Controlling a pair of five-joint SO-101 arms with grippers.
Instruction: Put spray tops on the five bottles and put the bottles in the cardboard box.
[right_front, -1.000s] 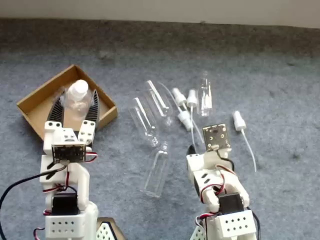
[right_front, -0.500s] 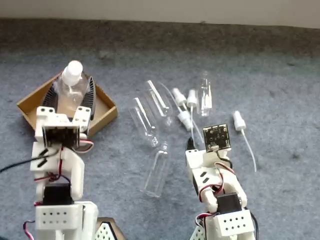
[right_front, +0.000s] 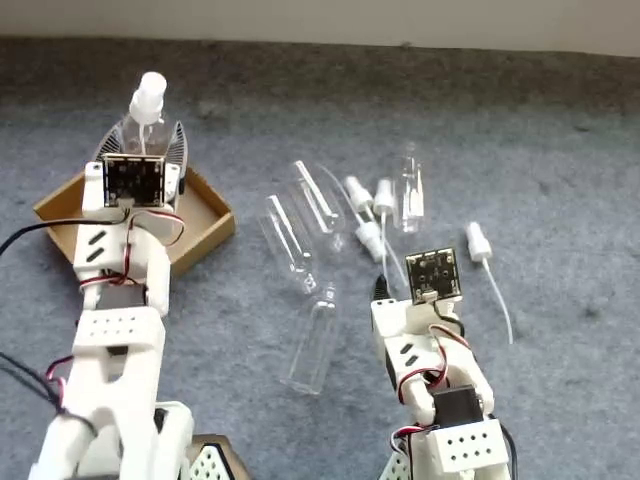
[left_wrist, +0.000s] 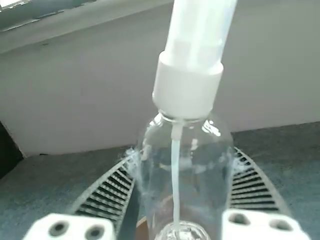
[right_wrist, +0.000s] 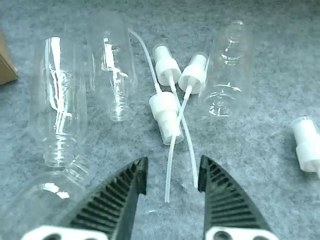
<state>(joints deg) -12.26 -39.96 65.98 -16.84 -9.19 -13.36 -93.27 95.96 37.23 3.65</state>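
Gripping a capped bottle (right_front: 145, 140) by its clear body, the left gripper (right_front: 147, 135) has both ribbed fingers pressed against the bottle's sides, spread about as wide as the bottle itself, and the white spray top (right_front: 152, 90) stands out past the fingertips. The cardboard box (right_front: 208, 232) lies below and just behind this gripper. Its arm covers most of the tray, the strips of floor beside the arm show plain brown card, and from above I cannot tell whether the bottle hangs over the box or beyond its far edge. The left wrist view shows a thin dip tube (left_wrist: 175, 180) running down inside the bottle from the spray top, a detail also visible in the high view. The right gripper (right_wrist: 172, 165) holds nothing, its jaws parted by a moderate gap low over the grey carpet (right_wrist: 280, 30). Just ahead of its fingertips three loose spray tops (right_wrist: 167, 117) lie clustered with their tubes crossing, one tube running back into the gap between the fingers. A fourth spray top (right_wrist: 307, 137) lies apart, off to the gripper's right. Two uncapped bottles (right_wrist: 57, 110) lie side by side ahead and to its left, a third bottle (right_wrist: 40, 195) lies close beside its left finger, and a fourth bottle (right_wrist: 227, 65) lies beyond the cluster with its base towards the gripper.
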